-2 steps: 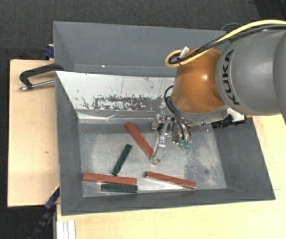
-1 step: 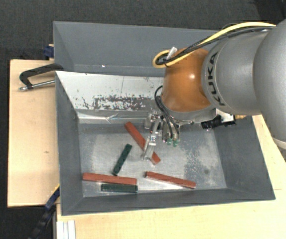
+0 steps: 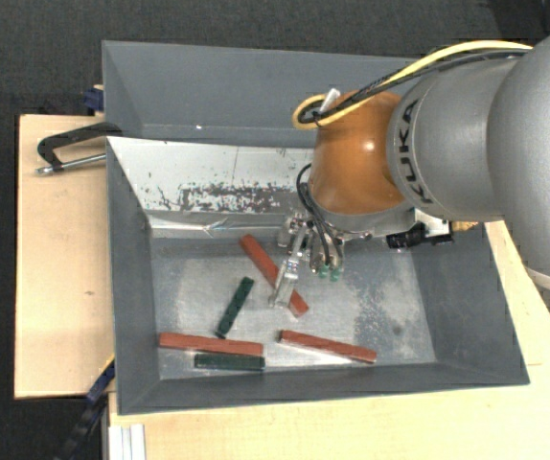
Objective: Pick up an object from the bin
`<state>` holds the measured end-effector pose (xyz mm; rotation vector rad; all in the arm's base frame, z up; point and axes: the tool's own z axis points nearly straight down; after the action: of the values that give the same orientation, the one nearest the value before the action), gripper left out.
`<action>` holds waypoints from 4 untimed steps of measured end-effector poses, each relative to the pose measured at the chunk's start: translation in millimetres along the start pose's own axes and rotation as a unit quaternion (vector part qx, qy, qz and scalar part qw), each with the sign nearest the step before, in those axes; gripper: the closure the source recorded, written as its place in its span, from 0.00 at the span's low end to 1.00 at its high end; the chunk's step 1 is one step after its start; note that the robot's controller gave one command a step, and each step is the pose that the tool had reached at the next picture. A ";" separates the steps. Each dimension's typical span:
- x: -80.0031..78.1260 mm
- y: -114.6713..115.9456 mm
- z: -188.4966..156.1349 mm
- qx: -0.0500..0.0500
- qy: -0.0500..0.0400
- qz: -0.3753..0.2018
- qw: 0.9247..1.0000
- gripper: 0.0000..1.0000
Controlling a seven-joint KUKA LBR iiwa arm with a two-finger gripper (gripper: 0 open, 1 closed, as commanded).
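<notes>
My gripper [image 3: 286, 282] hangs low over the middle of the bin, under the orange wrist cover. It stands right over a red-brown flat stick [image 3: 256, 254] that lies slanted from upper left to lower right and passes beneath the gripper; the stick's lower end [image 3: 298, 304] shows past it. To the left, apart from the gripper, a dark green stick [image 3: 235, 307] rests at a slant. A second red-brown stick [image 3: 328, 346] sits below the gripper near the front wall.
Along the front wall at the left lie another long red-brown stick [image 3: 210, 344] and a dark green stick [image 3: 229, 360] just under it. The arm covers the bin's right rear part. The bin's sloped walls close in on all sides.
</notes>
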<state>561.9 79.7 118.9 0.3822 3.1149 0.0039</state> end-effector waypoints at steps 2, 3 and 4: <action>-0.2 -2.9 48.2 0.000 0.000 0.056 0.998 1.00; -0.2 -2.9 48.2 0.000 0.000 0.056 0.998 1.00; 0.8 -3.2 45.0 0.001 0.002 0.056 0.998 1.00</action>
<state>560.5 76.8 73.9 0.5556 3.0923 0.0021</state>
